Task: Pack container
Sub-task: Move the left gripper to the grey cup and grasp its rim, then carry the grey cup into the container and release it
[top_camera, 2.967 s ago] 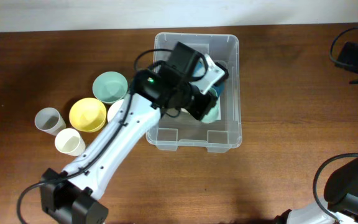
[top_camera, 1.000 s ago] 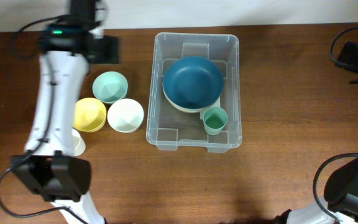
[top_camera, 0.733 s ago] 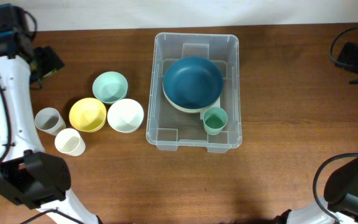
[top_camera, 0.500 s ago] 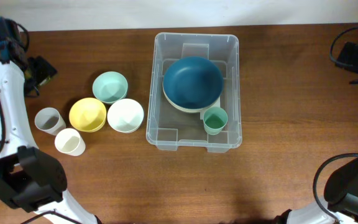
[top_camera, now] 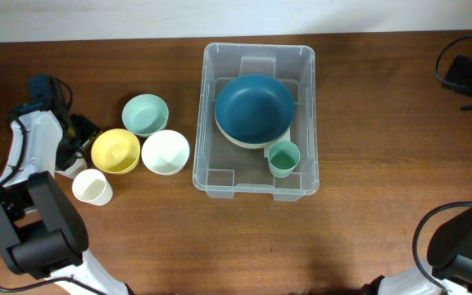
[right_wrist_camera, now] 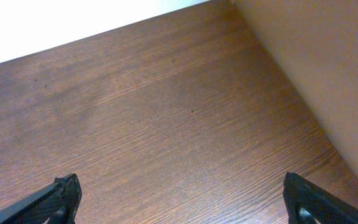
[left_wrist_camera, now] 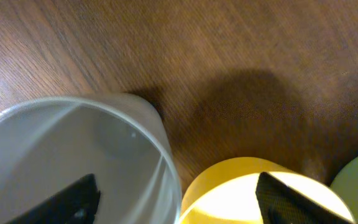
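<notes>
**On the table's (top_camera: 367, 238) left side: left gripper (left_wrist_camera: 176, 199) astride grey cup (left_wrist_camera: 61, 143)**

Its jaws are open and hold nothing: one finger is inside the cup, the other above the yellow bowl (left_wrist_camera: 229, 193). The right gripper (right_wrist_camera: 179, 199) is wide open, empty. The clear container (top_camera: 220, 176) sits mid-table.

Large clear plastic container (top_camera: 220, 176), rectangular, rounded rim, moulded steps at the corners. Upright on the wooden table (top_camera: 367, 205), top open, long side running front to back in the overhead view. Sits near mid-table, closer to the far edge. Partly loaded: dark blue bowl (top_camera: 254, 108) nested on a cream bowl (top_camera: 238, 141) in the far half, small green cup (top_camera: 283, 158) upright near the front right corner.
</notes>
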Robot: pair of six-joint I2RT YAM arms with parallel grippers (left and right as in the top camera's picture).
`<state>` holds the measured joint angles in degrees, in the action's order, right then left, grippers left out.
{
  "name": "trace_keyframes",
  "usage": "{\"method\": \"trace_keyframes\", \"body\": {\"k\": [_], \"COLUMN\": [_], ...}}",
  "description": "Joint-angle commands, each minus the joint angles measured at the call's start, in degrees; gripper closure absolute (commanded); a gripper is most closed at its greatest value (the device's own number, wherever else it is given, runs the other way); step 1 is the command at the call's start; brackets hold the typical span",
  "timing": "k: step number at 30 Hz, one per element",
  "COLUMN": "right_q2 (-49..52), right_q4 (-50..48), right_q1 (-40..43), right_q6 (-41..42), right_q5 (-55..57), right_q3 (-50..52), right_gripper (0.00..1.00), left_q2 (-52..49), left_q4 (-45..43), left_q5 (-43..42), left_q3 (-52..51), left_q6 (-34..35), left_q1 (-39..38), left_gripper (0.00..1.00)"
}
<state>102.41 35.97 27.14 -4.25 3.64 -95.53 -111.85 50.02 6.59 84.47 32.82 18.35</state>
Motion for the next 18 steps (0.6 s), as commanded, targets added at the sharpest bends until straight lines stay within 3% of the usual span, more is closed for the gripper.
{"method": "trace_keyframes", "body": {"k": [1, 4, 9, 11, 14, 18], "right_q2": [0.2, 0.2, 0.2, 0.2, 0.2, 0.2], "right_q4": [-0.1, -0.1, -0.1, -0.1, -0.1, -0.1], "right_q1": [0.3, 0.3, 0.3, 0.3, 0.3, 0.3], "right_q6": [0.6, 0.6, 0.6, 0.6, 0.6, 0.6], "right_q5": [0.7, 0.7, 0.7, 0.7, 0.7, 0.7], "right_q3": [-0.3, -0.3, -0.3, -0.3, -0.3, -0.3], "right_gripper": [0.01, 0.01, 0.01, 0.01, 0.01, 0.01], "left_q2": [0.9, 0.9, 0.9, 0.9, 0.9, 0.9], "left_q4": [-1.0, -1.6, -1.6, -1.6, -1.6, -2.6], "left_q5": [1.8, 4.0, 5.3, 5.3, 5.3, 5.1], "left_q3": [-0.6, -0.6, -0.6, -0.6, -0.6, 2.7], "left_q6": [0.4, 0.4, 0.4, 0.4, 0.0, -9.6], "left_q1": [0.3, 0.4, 0.4, 0.5, 0.5, 0.5], "left_gripper": [0.34, 0.48, 0.88, 0.98, 0.99, 0.99]}}
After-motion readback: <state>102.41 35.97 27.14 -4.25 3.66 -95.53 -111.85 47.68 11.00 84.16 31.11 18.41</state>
